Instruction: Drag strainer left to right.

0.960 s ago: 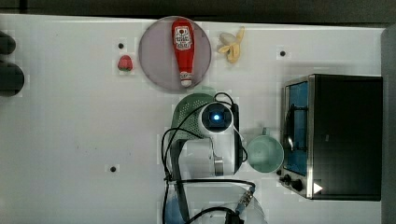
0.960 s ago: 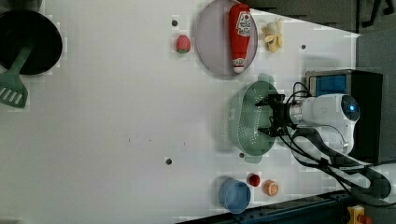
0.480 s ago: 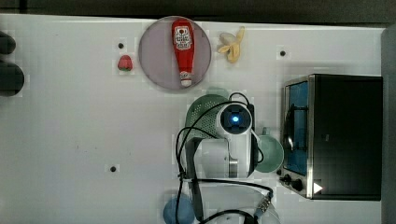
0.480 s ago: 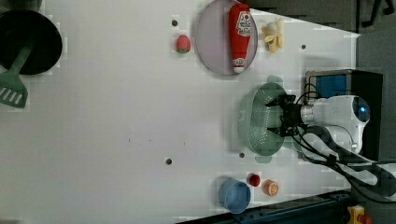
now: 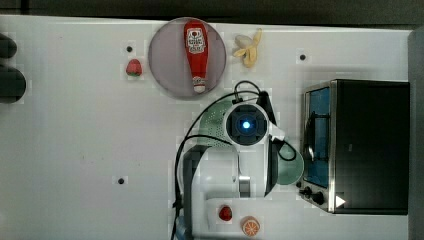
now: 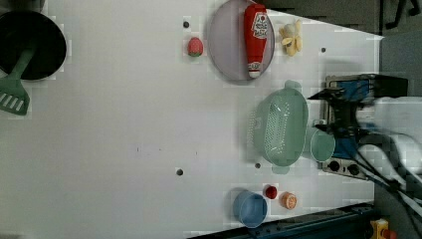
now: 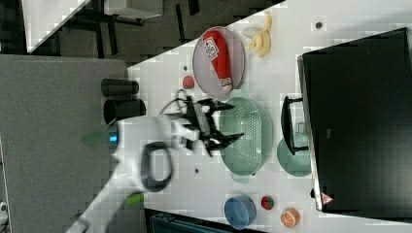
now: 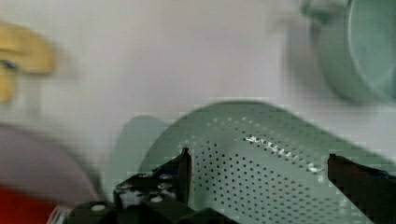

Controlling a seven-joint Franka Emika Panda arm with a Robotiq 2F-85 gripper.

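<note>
Strainer status, top view: the pale mint-green oval perforated plastic strainer (image 5: 214, 125) lies on the white desk (image 5: 75, 150) at 6 o'clock of the round grey-lilac plate (image 5: 167, 60), partly under the arm.

Right view: the end effector (image 7: 232, 122), fingers spread wide and holding nothing, stands over the strainer's 9 o'clock rim; the long axis runs 12 to 6 o'clock.

Wrist view: the fingers (image 8: 183, 171) straddle the strainer's perforated wall.

The strainer (image 6: 279, 127) is pale mint-green, its base dotted with small holes; the mug (image 6: 322, 145) is the same mint-green; the plate (image 5: 170, 55) is grey-lilac, bearing a red ketchup bottle (image 5: 196, 50) with a white cap; the table (image 6: 109, 124) is white; the banana (image 5: 248, 49) pale yellow; the bowl (image 6: 250, 209) blue.
</note>
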